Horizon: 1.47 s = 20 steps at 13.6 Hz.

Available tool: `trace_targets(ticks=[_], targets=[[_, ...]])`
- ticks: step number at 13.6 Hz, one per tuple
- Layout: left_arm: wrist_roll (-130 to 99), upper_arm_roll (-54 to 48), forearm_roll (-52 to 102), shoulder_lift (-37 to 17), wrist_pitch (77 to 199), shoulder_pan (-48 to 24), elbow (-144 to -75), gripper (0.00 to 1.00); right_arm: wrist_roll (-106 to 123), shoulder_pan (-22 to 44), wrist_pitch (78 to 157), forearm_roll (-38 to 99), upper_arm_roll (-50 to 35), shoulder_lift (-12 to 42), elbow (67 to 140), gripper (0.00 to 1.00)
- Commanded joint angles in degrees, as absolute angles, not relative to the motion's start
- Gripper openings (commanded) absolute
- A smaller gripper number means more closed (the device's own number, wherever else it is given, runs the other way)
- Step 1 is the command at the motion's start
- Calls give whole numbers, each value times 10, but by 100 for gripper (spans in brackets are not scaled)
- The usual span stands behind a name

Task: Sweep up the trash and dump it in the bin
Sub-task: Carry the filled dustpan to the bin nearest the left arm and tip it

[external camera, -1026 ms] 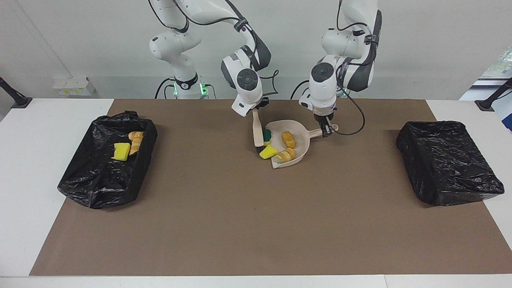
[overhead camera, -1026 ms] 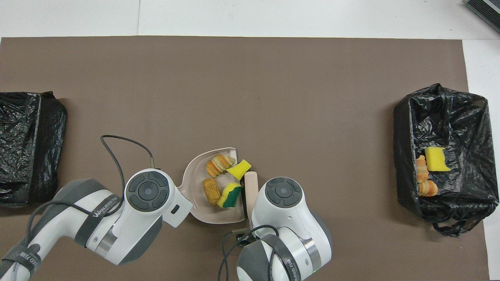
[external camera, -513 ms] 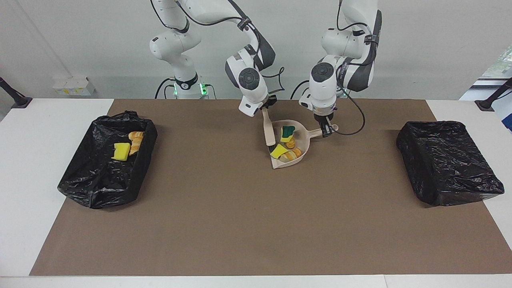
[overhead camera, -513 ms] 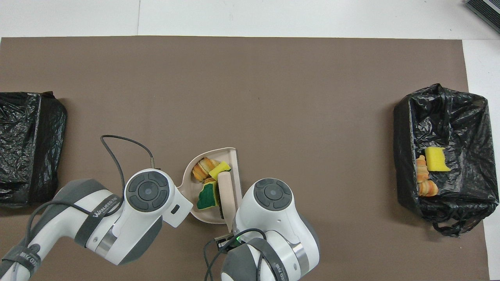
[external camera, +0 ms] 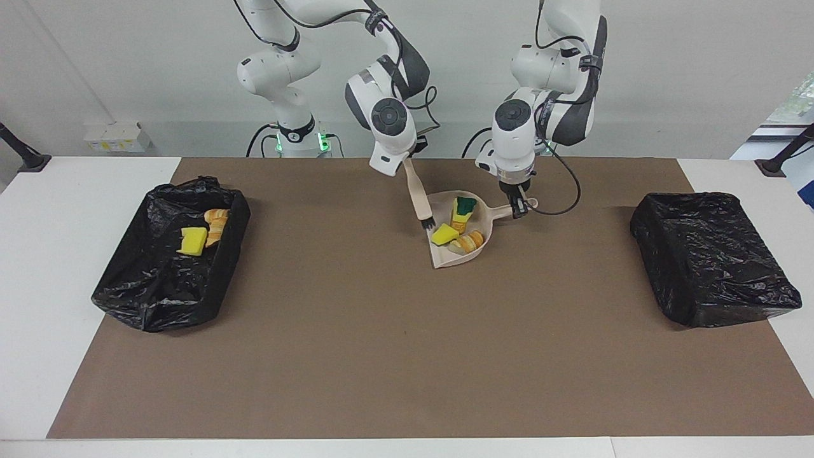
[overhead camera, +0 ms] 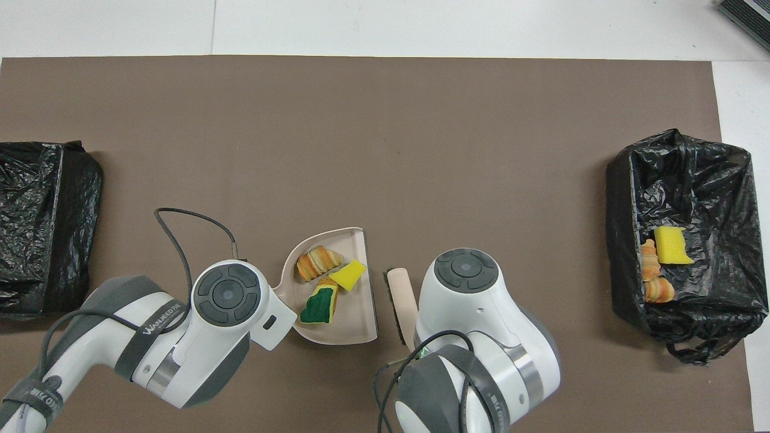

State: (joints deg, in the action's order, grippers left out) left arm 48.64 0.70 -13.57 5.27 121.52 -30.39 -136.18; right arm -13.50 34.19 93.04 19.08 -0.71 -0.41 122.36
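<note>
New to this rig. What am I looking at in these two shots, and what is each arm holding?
Two white robot arms stand at a table covered by a brown mat. One picture faces them from across the table; the other looks down from above their own end, so its sides are swapped.

The left gripper is shut on the handle of a beige dustpan resting on the mat. The right gripper is shut on a small brush, its bristles at the pan's open edge.

In the pan lie four scraps: yellow and green sponge pieces and bread-like bits. A black-lined bin at the right arm's end holds three more scraps; the other bin shows none.
</note>
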Motion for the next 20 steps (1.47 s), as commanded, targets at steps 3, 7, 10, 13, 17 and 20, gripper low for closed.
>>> trace_targets(ticks=[3, 7, 10, 13, 17, 20], targets=[[500, 7, -138, 44, 1233, -283, -1360, 0, -125, 269, 891, 114, -11, -40, 1233, 0], [514, 11, -138, 46, 1225, -273, -1329, 0, -124, 194, 903, 73, -13, -40, 1239, 0], [570, 11, -138, 67, 1213, -245, -1315, 0, -136, 196, 956, 84, -16, -47, 1260, 0], [621, 11, -138, 103, 1202, -214, -1304, 0, -178, 250, 983, 120, -17, -48, 1257, 0], [740, 12, -138, 113, 1168, -130, -1262, 0, -296, 354, 1034, 163, -17, -12, 1240, 0], [791, 12, -138, 110, 1168, -69, -1237, 0, -376, 430, 1084, 199, -17, 31, 1229, 0]])
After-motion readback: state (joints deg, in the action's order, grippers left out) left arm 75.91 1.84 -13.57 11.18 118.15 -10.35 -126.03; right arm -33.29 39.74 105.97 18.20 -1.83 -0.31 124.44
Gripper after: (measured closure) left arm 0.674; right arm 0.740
